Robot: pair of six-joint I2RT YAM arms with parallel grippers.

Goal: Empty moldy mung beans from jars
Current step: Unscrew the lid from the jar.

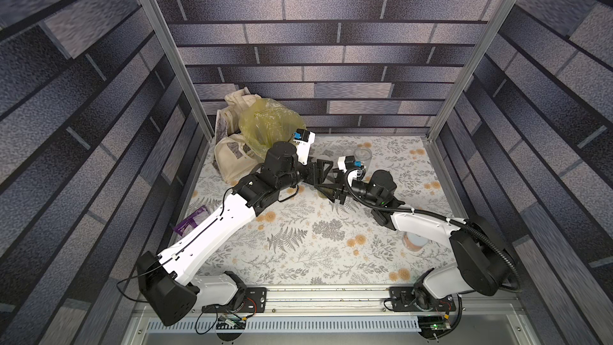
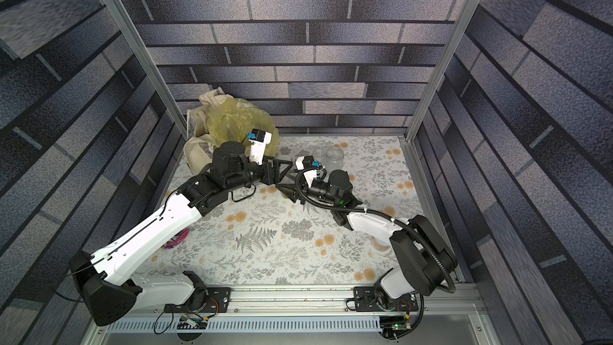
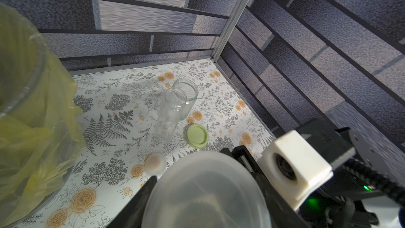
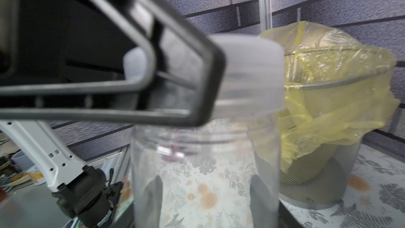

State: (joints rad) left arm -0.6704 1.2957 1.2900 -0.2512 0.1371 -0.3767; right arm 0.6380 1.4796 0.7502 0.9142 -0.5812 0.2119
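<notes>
Right gripper [image 4: 206,185] grips the short clear jar [image 4: 203,156] low on its body, one finger each side, both seen thru the clear wall. Jar is upright w/ its frosted-white lid [image 4: 252,73] on. Left gripper [image 3: 190,164] has a finger on either side of that lid, right at its rim, but can't tell if they're pinching it or just bracketing it. Mung beans [image 1: 326,191] show only as a dull olive patch inside the jar in a top view; grains too small to make out. Jar sits just beside the grey mesh bin [image 4: 317,185], not over it. Yellow bag [image 4: 328,80] lines the bin & drapes over its rim. Farther from the bin, along the back wall, stand the tall narrow jar [image 3: 171,115] & the wider jar [image 3: 189,88], both upright, lids off, close together; touching or not, can't tell. Pale green lid [image 3: 197,136] lies flat on the floral tablecloth [image 1: 298,243] by the tall jar's base, on the side away from the bin. Small frosted lid [image 3: 156,165] lies nearer the bin than the green one. Cloth tote bags [image 1: 232,157] lean against the bin's far side. Pinkish can [image 1: 414,242] stands well apart from the bin, partly hidden under the right arm. Purple plastic piece [image 1: 190,220] lies well apart from the bin too, beside the left arm.
</notes>
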